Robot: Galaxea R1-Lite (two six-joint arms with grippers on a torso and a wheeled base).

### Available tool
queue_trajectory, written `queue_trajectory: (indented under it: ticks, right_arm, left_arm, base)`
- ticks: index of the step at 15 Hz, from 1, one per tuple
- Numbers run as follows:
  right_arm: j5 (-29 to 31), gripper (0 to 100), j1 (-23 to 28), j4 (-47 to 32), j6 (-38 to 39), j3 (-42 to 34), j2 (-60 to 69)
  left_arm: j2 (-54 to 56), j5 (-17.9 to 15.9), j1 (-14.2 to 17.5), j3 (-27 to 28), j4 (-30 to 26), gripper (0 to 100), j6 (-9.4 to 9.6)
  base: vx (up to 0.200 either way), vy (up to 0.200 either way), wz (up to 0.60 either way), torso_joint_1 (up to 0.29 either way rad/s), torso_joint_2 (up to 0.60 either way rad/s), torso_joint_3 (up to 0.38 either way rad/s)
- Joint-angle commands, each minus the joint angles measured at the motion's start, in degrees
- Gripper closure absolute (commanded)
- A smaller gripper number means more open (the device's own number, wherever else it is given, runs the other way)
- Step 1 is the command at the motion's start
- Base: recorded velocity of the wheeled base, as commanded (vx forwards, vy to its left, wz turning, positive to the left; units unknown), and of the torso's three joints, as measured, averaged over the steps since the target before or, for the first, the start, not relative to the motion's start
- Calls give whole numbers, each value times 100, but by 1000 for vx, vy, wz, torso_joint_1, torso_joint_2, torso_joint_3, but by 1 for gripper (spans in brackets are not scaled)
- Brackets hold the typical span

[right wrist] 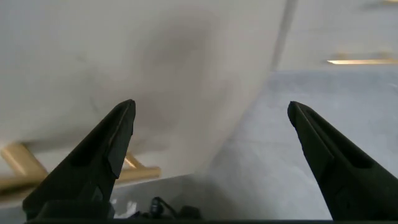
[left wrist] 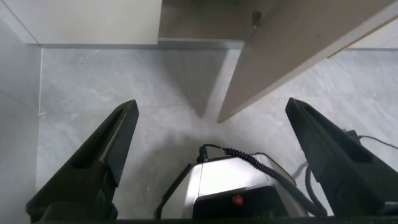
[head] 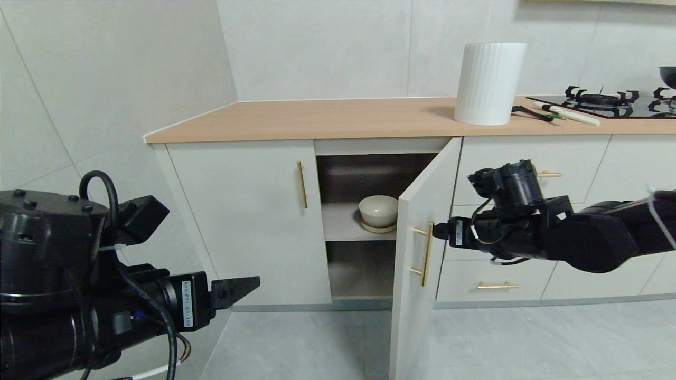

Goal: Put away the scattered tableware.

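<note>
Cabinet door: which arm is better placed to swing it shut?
Right, probably. The right gripper sits open beside the gold handle of the cabinet door; the left gripper hangs low, off to the left, away from that door.

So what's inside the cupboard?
A bowl sits on the middle shelf, on what looks like a small plate. Anything behind the shut left door is hidden.

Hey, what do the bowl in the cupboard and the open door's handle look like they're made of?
Bowl: probably glazed ceramic; it is cream with a soft, even sheen. Handle: likely brushed metal in a brass colour; it is a thin gold bar with a dull shine.
</note>
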State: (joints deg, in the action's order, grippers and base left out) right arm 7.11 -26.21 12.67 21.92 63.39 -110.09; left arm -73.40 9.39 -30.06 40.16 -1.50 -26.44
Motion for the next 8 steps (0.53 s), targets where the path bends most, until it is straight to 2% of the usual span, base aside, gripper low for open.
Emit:
queue_trajectory:
  ticks: [1,8]
  right_arm:
    - [-69,0,-16,25,5,288,-531]
    - [-78,0,19,500,67,305,-944]
  left_arm:
    - [-25,2,0,1,1,0,-1]
    - [-157,28,0,10,71,0,-1]
  base:
    - [0,0,0,0,0,0]
    - [0,0,0,0,0,0]
